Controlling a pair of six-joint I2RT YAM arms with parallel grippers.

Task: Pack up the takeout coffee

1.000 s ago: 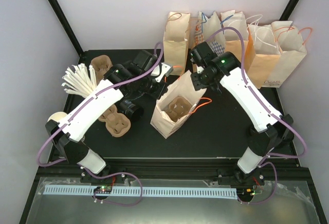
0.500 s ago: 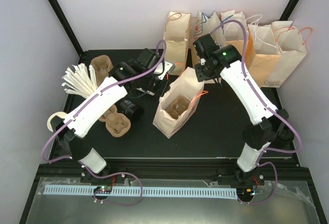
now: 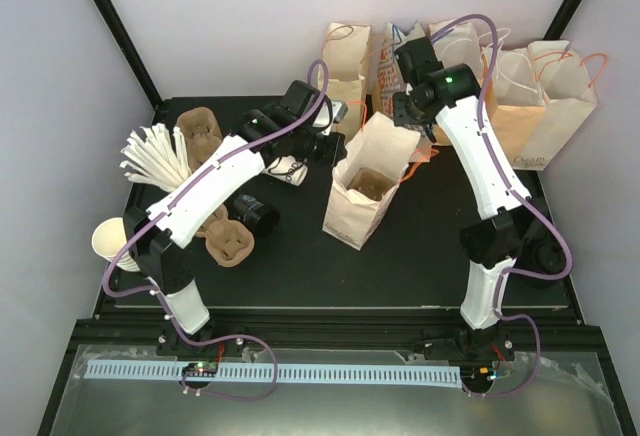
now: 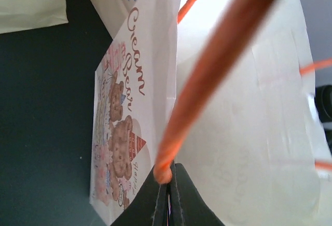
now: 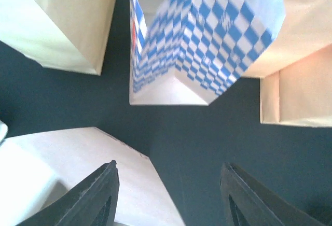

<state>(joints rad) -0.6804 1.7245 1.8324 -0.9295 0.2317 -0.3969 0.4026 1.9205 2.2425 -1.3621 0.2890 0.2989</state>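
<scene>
A pale paper bag [image 3: 362, 211] stands open mid-table with a brown pulp carrier [image 3: 371, 185] inside it. My left gripper [image 3: 335, 145] is shut on the bag's orange handle cord [image 4: 207, 75]; in the left wrist view the jaws [image 4: 168, 177] pinch the cord's end beside the bag's bear print [image 4: 120, 148]. My right gripper [image 3: 405, 118] hangs open just behind the bag, its fingers [image 5: 106, 195] wide apart over bare tabletop and the bag's corner [image 5: 62, 169]. A white cup with dark lettering [image 3: 289, 169], likely the takeout coffee, peeks from under the left arm.
Several paper bags [image 3: 520, 96] line the back edge, one blue-checked [image 5: 207, 39]. At the left are white sticks [image 3: 155, 156], brown carriers [image 3: 225, 241], a black cylinder [image 3: 255, 213] and cream cups [image 3: 115, 241].
The left gripper has moved right and back with the handle cord, dragging the open bag that way. The right gripper has drawn back toward the row of bags.
</scene>
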